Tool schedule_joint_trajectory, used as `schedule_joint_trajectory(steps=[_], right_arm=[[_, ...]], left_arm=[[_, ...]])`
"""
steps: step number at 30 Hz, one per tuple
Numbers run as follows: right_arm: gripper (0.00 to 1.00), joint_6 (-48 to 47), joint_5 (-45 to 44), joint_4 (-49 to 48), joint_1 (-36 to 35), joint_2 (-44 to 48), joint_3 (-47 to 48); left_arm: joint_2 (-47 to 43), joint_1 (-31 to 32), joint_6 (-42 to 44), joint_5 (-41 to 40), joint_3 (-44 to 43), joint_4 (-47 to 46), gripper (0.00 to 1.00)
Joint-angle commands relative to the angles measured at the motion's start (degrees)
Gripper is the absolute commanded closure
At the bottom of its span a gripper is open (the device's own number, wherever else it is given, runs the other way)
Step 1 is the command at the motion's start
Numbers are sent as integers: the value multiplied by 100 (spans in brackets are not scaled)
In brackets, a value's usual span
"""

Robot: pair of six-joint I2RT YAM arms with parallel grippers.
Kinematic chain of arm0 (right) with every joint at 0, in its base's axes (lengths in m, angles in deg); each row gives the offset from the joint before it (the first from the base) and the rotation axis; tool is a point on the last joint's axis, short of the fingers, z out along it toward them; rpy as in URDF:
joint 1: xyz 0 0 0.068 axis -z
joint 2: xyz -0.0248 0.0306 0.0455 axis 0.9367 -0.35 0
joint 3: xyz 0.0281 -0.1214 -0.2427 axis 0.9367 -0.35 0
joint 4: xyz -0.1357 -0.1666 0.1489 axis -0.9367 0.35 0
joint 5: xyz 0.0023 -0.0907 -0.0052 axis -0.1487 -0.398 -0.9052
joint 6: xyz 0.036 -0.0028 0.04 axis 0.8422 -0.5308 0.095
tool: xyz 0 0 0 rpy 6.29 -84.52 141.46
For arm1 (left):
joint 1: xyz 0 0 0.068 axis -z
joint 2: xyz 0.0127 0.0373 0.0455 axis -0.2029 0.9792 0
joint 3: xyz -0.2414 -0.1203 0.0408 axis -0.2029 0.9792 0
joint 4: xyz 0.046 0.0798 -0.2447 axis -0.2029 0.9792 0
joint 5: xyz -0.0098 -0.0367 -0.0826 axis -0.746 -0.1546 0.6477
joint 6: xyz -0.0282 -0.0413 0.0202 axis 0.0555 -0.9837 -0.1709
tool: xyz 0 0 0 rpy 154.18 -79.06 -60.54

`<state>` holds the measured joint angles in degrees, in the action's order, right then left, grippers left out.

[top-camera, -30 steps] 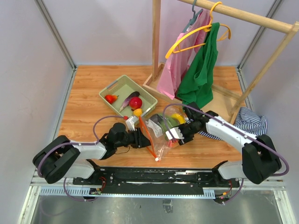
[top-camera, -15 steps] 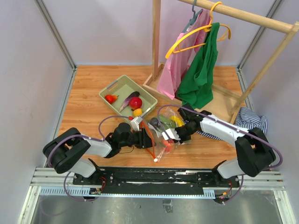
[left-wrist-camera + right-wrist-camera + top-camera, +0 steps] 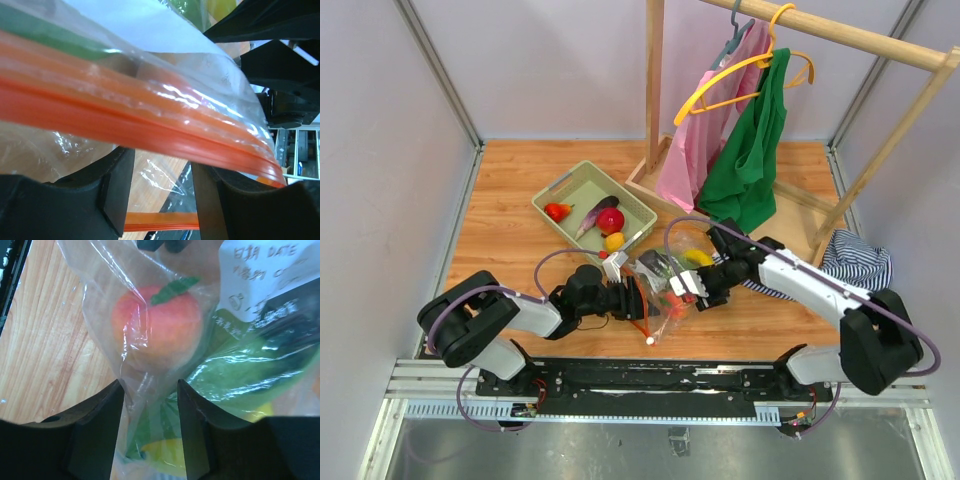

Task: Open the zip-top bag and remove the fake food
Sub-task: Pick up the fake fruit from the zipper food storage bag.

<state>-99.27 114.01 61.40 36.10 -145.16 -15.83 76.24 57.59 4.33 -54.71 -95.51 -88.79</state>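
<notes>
The zip-top bag (image 3: 665,288) lies crumpled at the front of the table between both grippers. My left gripper (image 3: 636,298) is at its left edge. In the left wrist view the orange-red zip strip (image 3: 125,115) crosses just above the left gripper (image 3: 162,200), whose jaws stand apart with clear film between them. My right gripper (image 3: 150,430) is open astride a bunched fold of the bag. Fake food shows inside the bag: a peach (image 3: 157,322), a green piece (image 3: 240,375) and something yellow (image 3: 165,452). A white label (image 3: 260,275) is on the bag.
A pale green basket (image 3: 565,185) behind the bag holds a red fruit (image 3: 610,220), an eggplant (image 3: 592,212) and a small red piece (image 3: 557,211). A yellow piece (image 3: 614,241) lies at its near corner. A wooden clothes rack (image 3: 655,100) and a striped cloth (image 3: 855,258) stand at the right.
My left gripper has barely moved, still at the bag's strip. The bag has bunched up between the two grippers. The right gripper has stayed at the bag's right side.
</notes>
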Motion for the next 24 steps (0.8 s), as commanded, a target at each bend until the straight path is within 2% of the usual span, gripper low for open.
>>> schedule_joint_trajectory(steps=[1, 6, 16, 19, 24], right_arm=[[47, -236, 468, 169, 150, 518, -138], [40, -207, 657, 60, 146, 508, -184], [40, 320, 230, -592, -77, 212, -276], [43, 409, 80, -645, -207, 38, -235], [55, 548, -78, -667, -393, -231, -128]], left_arm=[[-42, 52, 7, 37, -71, -189, 47], [-54, 52, -74, 40, -51, -362, 46], [82, 60, -227, 121, -44, -771, 40], [143, 61, -263, 61, -66, -816, 35], [216, 74, -276, -33, -90, -911, 25]])
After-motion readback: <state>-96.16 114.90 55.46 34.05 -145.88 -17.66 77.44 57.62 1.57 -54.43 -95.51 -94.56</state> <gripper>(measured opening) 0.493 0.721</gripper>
